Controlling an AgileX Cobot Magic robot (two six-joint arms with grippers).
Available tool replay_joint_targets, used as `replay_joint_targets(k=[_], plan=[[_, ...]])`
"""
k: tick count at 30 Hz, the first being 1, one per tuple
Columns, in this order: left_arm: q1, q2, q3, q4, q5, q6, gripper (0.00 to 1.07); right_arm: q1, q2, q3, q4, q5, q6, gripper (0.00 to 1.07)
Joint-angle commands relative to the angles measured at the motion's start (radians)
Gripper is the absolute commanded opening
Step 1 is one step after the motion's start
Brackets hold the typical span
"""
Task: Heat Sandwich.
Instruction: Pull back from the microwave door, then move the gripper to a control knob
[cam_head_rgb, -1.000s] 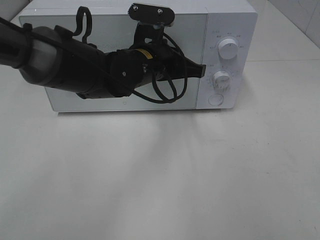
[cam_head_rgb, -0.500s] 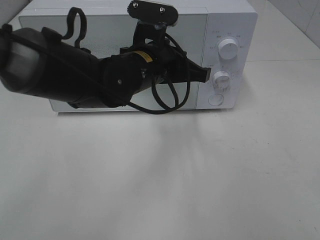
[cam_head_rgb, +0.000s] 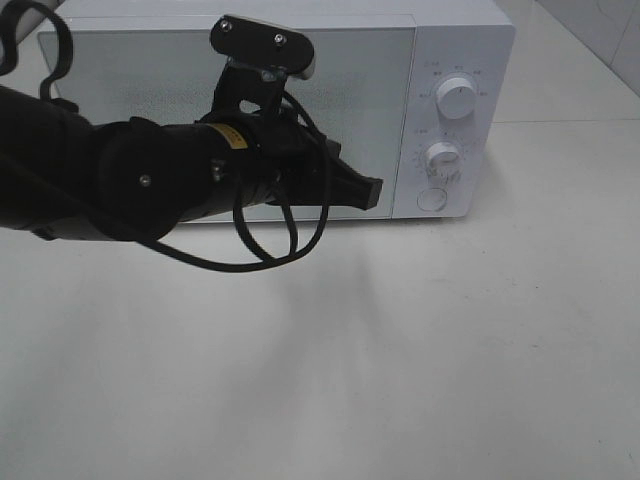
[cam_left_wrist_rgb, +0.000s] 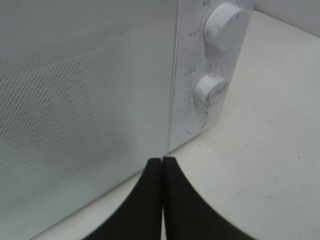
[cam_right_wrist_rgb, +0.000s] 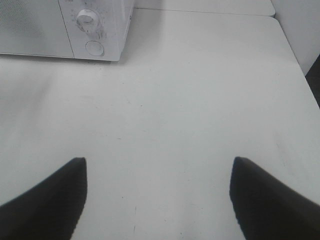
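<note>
White enamel and a dotted, milky door (cam_head_rgb: 150, 80) are all the microwave (cam_head_rgb: 465, 45) offers: the door sits flush and closed, and the sandwich is nowhere to be seen, neither on the bare table (cam_head_rgb: 420, 350) nor in either claw. If it is inside the oven, the screened glass hides it, and I cannot tell. The left gripper (cam_head_rgb: 370, 190) is clenched on nothing, its two black fingers pressed flat together into one blunt tip. That tip hangs just in front of the door's lower right corner, its long axis running across the oven's face toward the control panel. From there the round button (cam_head_rgb: 432, 200) lies just beside it to the right at about the same height, the lower knob (cam_head_rgb: 442, 157) a little above that, and the upper knob (cam_head_rgb: 457, 100) higher again. The right gripper (cam_right_wrist_rgb: 159, 165) is spread wide and empty over open table, well apart from the oven. So the left arm is plainly the nearer one, but it is drawing back from the panel, and what comes next looks to me like more of the same: a move further left and away from the oven.
</note>
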Motion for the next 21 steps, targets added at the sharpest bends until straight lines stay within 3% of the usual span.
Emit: replay_joint_targets(k=[1,3,4,5,7,10,14,17,21], plan=[[-0.003,-0.057,0.036,-0.004,0.098,0.007,0.11,-0.006,-0.026,0.0,-0.002,-0.006,-0.006,0.76],[-0.003,-0.079,0.043,-0.004,0.17,0.007,0.34,-0.006,-0.026,0.0,-0.002,-0.006,-0.006,0.76],[-0.003,-0.079,0.043,-0.004,0.17,0.007,0.34,-0.006,-0.026,0.0,-0.002,-0.006,-0.006,0.76],[-0.003,-0.098,0.044,-0.004,0.237,0.006,0.68,-0.006,-0.026,0.0,-0.002,-0.006,-0.006,0.76],[-0.003,-0.116,0.044,-0.003,0.288,0.007,0.98,-0.006,-0.026,0.0,-0.002,-0.006,-0.006,0.76],[-0.003,-0.141,0.044,0.025,0.341,0.012,0.99,-0.006,-0.026,0.0,-0.002,-0.006,-0.006,0.76],[-0.003,-0.183,0.045,0.132,0.484,0.015,0.98,-0.006,-0.026,0.0,-0.002,-0.006,-0.006,0.76],[0.038,-0.223,0.045,0.147,0.606,-0.05,0.98,-0.006,-0.026,0.0,-0.002,-0.006,-0.006,0.76],[0.11,-0.248,0.045,0.147,0.691,-0.079,0.98,-0.006,-0.026,0.0,-0.002,-0.006,-0.006,0.76]])
